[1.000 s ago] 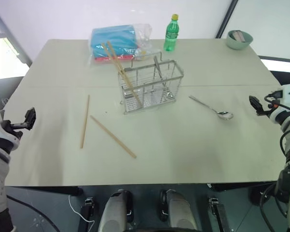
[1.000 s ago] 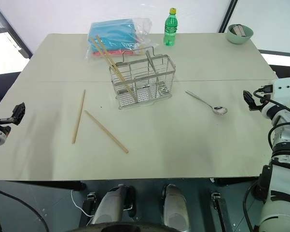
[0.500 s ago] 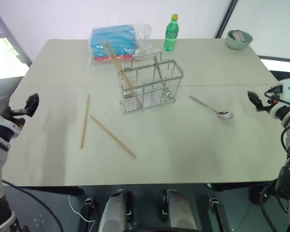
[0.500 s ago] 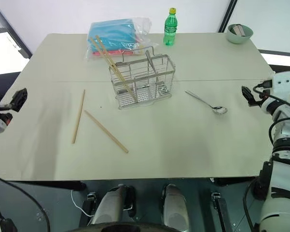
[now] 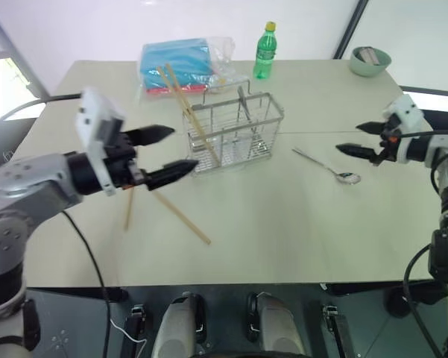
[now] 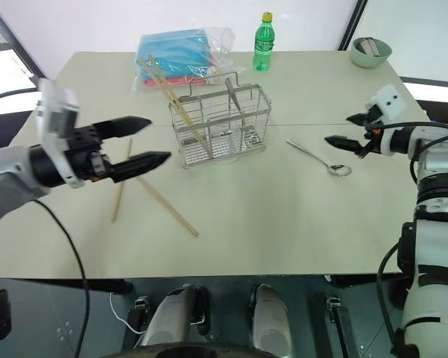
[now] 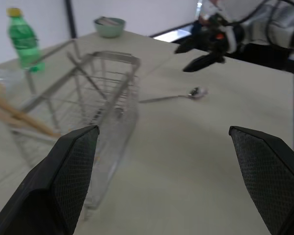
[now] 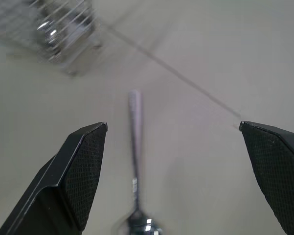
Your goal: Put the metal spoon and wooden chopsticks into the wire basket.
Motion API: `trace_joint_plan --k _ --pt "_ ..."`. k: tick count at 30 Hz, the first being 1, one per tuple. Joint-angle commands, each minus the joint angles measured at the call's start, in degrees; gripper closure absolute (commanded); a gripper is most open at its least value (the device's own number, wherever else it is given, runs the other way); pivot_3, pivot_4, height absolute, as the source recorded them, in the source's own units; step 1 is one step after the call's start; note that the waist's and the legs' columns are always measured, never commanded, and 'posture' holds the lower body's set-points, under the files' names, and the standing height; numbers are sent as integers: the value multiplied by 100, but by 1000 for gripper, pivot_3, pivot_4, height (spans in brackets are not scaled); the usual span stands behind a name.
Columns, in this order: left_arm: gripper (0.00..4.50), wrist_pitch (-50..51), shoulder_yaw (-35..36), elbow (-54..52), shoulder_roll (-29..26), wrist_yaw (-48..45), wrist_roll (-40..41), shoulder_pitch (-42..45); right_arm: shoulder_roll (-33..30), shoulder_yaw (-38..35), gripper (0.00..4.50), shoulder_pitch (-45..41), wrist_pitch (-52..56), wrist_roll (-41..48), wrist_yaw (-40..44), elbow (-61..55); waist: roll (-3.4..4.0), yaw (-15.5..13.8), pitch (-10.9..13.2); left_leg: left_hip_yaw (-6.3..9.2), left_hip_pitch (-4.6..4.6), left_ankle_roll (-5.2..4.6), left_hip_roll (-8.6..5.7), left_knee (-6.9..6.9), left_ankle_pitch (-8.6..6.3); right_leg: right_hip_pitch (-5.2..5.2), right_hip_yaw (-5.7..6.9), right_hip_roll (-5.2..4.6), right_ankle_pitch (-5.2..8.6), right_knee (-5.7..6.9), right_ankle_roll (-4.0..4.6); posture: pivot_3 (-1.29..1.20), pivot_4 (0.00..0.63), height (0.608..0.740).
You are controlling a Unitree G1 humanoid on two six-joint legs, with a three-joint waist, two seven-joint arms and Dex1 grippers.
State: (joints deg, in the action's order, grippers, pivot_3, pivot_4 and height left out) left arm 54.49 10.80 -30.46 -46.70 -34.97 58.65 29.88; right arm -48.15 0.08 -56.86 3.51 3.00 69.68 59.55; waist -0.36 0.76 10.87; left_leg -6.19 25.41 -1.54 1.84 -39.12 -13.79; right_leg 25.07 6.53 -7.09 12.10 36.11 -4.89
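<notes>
Head stereo pair looks down over table; wrist cameras close, both see wire basket.

Wire basket at centre holding two chopsticks; two chopsticks lower left; spoon right.

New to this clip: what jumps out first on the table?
The wire basket stands mid-table with two wooden chopsticks already leaning out of its left end. Two more chopsticks lie loose on the table to its left, under the open left hand. On the other side, the open right hand hovers beside the metal spoon, which lies flat.
</notes>
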Motion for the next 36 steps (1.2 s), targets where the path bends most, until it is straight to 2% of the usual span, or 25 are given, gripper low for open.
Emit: trace_joint_plan --k 1,3,7,17,20,26,28,36 --pt "33 -186 -646 306 233 -386 -331 402 98 198 27 -280 -7 -236 136 113 0 -4 0 0 0 0 0 0 0 0 0 0 0 1 0 0 150 707" --pt "33 -283 -988 499 384 -592 -573 583 169 347 27 -326 -16 -391 231 266 0 -2 0 0 0 1 -2 0 1 0 0 3 0 1 0 0 150 707" --pt "33 -466 -1404 729 610 -951 -901 855 339 510 27 -476 -42 -665 -90 672 -1 -8 0 -1 2 6 -2 0 5 1 0 5 0 1 0 0 150 707" --pt "33 -508 -1465 768 892 -1175 -1244 998 550 585 27 -617 209 -1045 -619 1300 1 5 1 1 1 10 0 -1 9 1 -1 6 0 3 0 0 150 707" --pt "0 -451 -1431 700 907 -1166 -1226 1010 616 576 781 -580 269 -1122 -823 1382 0 8 1 2 1 11 0 -1 9 1 -1 6 0 3 0 0 150 707" --pt "0 -368 -1352 635 872 -1171 -1198 1055 677 445 3757 -541 307 -1062 -963 1435 0 -5 0 8 -6 11 2 -4 9 -11 -1 6 0 2 0 0 150 707" --pt "0 -364 -1342 625 870 -1167 -1205 1074 683 428 4434 -509 300 -1067 -930 1425 0 -3 0 8 -6 11 2 -4 9 -11 -1 6 0 3 0 0 150 707" --pt "0 -421 -1222 679 837 -1117 -1271 1133 517 113 4434 -402 204 -866 -1170 1334 0 -5 0 8 -6 10 1 -4 9 -11 -1 6 0 3 0 0 150 707"
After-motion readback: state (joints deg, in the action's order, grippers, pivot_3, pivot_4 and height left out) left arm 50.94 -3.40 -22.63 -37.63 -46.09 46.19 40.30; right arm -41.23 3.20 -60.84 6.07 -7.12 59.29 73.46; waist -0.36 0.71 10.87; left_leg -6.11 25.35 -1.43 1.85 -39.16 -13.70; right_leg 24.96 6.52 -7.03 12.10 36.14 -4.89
